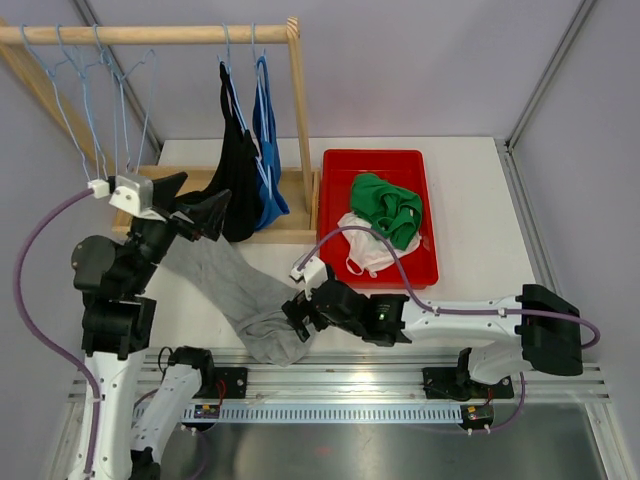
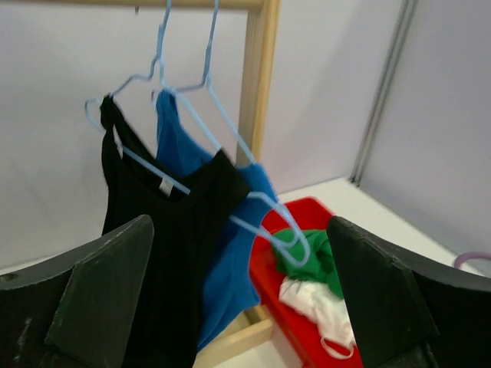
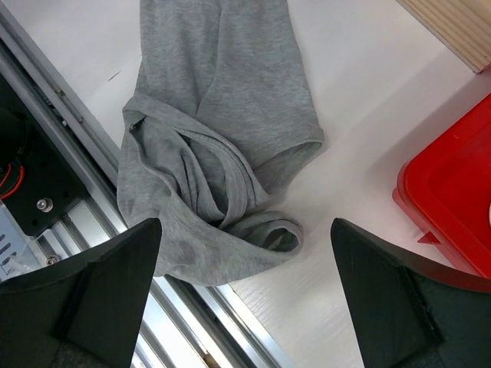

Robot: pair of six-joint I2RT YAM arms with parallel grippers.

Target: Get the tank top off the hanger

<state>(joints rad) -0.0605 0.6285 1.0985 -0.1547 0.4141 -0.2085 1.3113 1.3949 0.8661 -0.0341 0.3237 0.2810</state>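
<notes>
Holding nothing, my left gripper [image 1: 195, 203] stands raised at the left with its jaws spread wide. It faces the black top [image 2: 165, 245] and blue top [image 2: 230, 284] hanging on blue hangers [image 2: 163, 38] on the far rack [image 1: 300, 120]. My right gripper [image 3: 245, 299], equally wide and empty, hovers over the near end of the gray tank top [image 3: 219, 138], which lies crumpled on the table [image 3: 360, 153], off any hanger.

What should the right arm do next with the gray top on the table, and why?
Probably lower the right gripper onto the gray tank top and close on it. Its jaws stand open right above the bunched cloth, which lies loose on the table.
</notes>
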